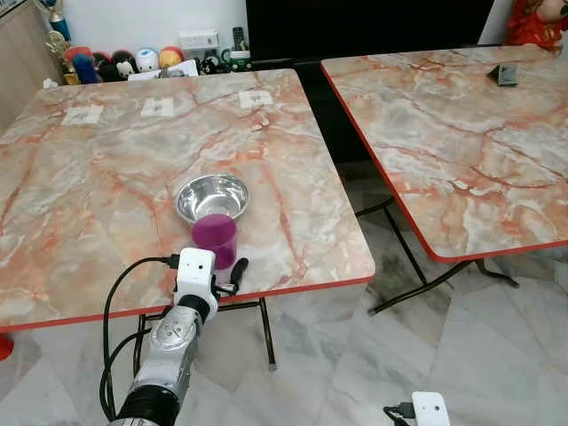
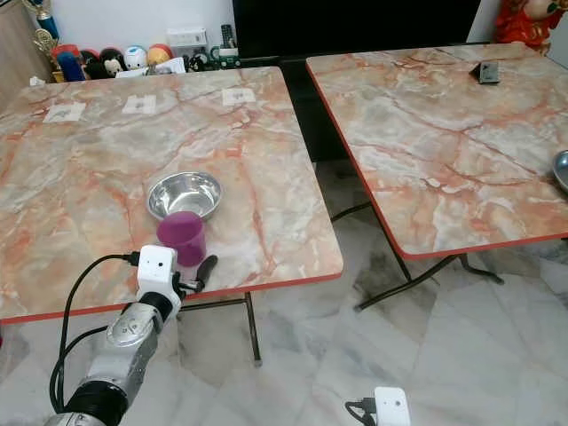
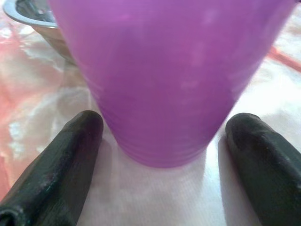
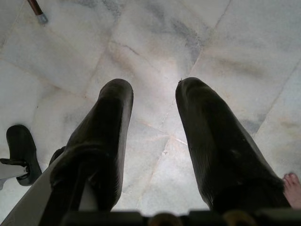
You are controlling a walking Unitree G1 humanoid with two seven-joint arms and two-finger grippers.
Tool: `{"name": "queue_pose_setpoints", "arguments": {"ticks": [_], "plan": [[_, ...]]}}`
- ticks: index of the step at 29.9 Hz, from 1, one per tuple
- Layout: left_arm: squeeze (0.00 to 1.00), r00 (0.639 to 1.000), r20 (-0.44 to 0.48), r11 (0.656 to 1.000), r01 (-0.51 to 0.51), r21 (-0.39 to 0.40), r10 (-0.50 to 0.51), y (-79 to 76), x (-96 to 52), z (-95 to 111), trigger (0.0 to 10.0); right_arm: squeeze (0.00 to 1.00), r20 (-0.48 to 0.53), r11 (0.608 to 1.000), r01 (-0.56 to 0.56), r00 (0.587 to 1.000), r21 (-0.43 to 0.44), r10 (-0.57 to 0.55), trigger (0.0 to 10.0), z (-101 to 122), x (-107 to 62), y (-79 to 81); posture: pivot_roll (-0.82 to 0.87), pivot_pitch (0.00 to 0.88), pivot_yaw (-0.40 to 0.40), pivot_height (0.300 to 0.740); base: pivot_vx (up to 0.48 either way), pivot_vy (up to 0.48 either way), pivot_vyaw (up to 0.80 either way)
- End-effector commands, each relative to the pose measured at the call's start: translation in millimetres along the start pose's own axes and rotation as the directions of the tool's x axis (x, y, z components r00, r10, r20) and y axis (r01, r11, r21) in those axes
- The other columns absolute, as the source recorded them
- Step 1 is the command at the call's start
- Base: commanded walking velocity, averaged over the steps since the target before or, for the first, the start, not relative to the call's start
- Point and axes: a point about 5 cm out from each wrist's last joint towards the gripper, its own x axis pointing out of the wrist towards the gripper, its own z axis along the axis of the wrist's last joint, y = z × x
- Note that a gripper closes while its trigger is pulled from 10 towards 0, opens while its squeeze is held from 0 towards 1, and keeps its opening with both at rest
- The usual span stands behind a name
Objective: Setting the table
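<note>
cup: one purple cup (image 1: 216, 238) stands upright on the near bench (image 1: 89, 204), close to its front edge and just in front of the bowl.
bowl: one steel bowl (image 1: 211, 197), upright and empty, just behind the cup; a second bowl's rim (image 2: 561, 170) shows at the edge of the far bench (image 2: 444, 124).
left gripper: the left gripper (image 3: 164, 136) has its jaws open, one finger (image 3: 61, 165) either side of the cup's base with gaps showing, likely either just setting it down or about to grip.
right gripper: the right gripper (image 4: 153, 141) hangs idle over the floor (image 4: 155, 42), jaws open and empty.
layout: cup beside bowl reads as one place setting.
benches: two, side by side.
</note>
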Motion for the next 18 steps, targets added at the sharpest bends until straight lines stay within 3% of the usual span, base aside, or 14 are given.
{"name": "queue_pose_setpoints", "arguments": {"ticks": [1, 18], "plan": [[0.00, 1.000, 0.003, 1.000, -0.024, -0.007, 0.024, 2.8, 1.3, 0.0, 10.0, 0.00, -0.013, 1.000, 0.007, 1.000, 0.005, -0.007, 10.0, -3.4, -0.7, -1.2, -0.02, 0.112, -0.010, 0.740, 0.000, 0.000, 0.00], [0.00, 0.997, 0.029, 0.995, -0.075, -0.060, 0.077, -2.6, 8.5, 1.7, 10.0, 0.00, -0.014, 1.000, 0.006, 1.000, -0.007, -0.006, 10.0, -2.7, -0.6, -2.3, -0.03, 0.108, -0.015, 0.740, 0.000, 0.000, 0.00]]}}
